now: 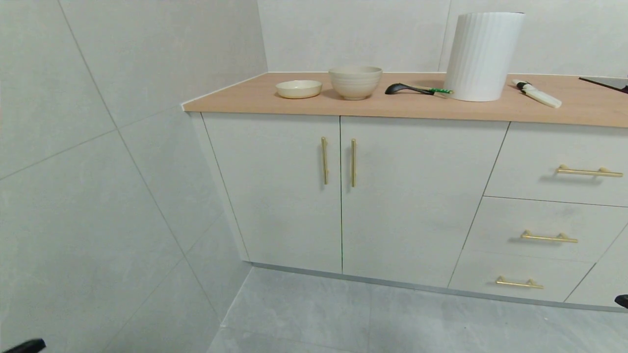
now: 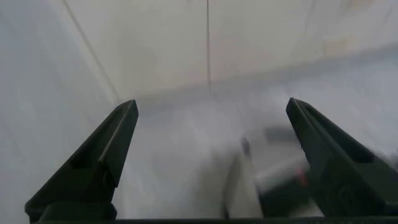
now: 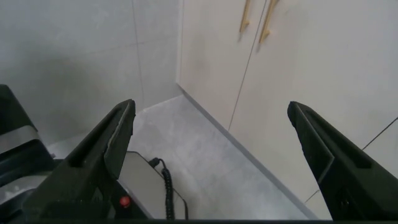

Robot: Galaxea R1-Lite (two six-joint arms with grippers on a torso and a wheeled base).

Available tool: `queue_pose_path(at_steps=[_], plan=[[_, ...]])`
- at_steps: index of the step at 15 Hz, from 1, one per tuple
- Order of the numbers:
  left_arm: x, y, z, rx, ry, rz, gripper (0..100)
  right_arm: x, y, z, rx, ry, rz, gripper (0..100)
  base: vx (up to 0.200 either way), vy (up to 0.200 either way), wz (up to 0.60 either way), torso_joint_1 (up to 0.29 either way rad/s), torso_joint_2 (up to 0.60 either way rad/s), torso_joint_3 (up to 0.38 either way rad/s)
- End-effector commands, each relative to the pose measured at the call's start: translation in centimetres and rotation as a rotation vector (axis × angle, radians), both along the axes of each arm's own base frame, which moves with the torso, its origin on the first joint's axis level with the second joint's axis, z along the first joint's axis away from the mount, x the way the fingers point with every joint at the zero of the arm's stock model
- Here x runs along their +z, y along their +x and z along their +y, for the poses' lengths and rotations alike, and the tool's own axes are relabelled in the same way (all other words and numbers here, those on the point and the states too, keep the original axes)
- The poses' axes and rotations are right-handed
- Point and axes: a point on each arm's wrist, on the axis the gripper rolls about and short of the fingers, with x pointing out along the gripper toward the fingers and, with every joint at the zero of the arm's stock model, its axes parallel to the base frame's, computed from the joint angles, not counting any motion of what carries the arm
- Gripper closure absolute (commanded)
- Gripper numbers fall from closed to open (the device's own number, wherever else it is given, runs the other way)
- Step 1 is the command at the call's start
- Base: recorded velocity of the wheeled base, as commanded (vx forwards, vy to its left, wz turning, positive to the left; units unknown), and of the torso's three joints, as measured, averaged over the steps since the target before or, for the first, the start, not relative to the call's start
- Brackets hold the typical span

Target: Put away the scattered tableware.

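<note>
On the wooden countertop (image 1: 392, 107) lie a shallow cream dish (image 1: 298, 88), a cream bowl (image 1: 355, 82), a black ladle with a green-banded handle (image 1: 417, 89) and a white-handled utensil (image 1: 537, 93). A tall white ribbed container (image 1: 483, 56) stands between the ladle and the white utensil. My left gripper (image 2: 211, 162) is open and holds nothing, low over the grey floor near the wall. My right gripper (image 3: 211, 162) is open too, low in front of the cabinet doors (image 3: 298, 74), far below the tableware.
Below the counter is a white double-door cabinet with two gold vertical handles (image 1: 324, 160) (image 1: 353, 162). To its right are three drawers with gold handles (image 1: 588, 171). A tiled wall (image 1: 98, 171) closes off the left side. The grey floor (image 1: 392, 318) lies before the cabinet.
</note>
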Motion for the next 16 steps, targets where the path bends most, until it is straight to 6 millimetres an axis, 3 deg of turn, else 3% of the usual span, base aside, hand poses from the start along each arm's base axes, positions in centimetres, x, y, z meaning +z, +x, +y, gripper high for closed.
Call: queue_pose_path(at_steps=[1,3,8,9,11,14,16], plan=[[0.9,-1.4,0.0,0.013,-0.002,0.077,0,-0.3,-0.1,0.0,0.002,-0.001,0.006,0,0.200,0.000,0.00,0.002,0.00,0.002],[1.6,-1.3,0.0,0.003,-0.007,0.089,0,-0.7,-0.1,0.0,0.000,-0.005,0.017,0,0.000,0.000,0.00,0.000,0.00,0.000],[3.4,4.6,0.0,-0.005,-0.006,-0.101,0,-1.2,-0.5,-0.1,-0.001,-0.003,0.017,0,0.000,0.000,0.00,0.000,0.00,0.000],[3.4,4.7,0.1,0.017,0.002,-0.118,0,-1.6,-0.8,-0.2,-0.001,-0.003,0.014,0,0.000,0.000,0.00,0.000,0.00,0.000],[2.4,3.0,0.0,0.010,0.003,-0.018,0,-2.1,-1.0,-0.2,0.000,-0.005,0.019,0,0.100,0.000,0.00,-0.001,0.00,0.001],[5.0,-0.4,0.0,-0.045,-0.006,0.201,0,-2.5,-1.2,-0.3,0.000,-0.004,0.018,0,0.200,0.000,0.00,-0.001,0.00,0.006],[4.6,0.0,-0.1,-0.081,-0.013,0.176,0,-3.2,-1.6,-0.3,0.000,-0.005,0.024,0,0.100,0.000,0.00,0.001,0.00,0.001]])
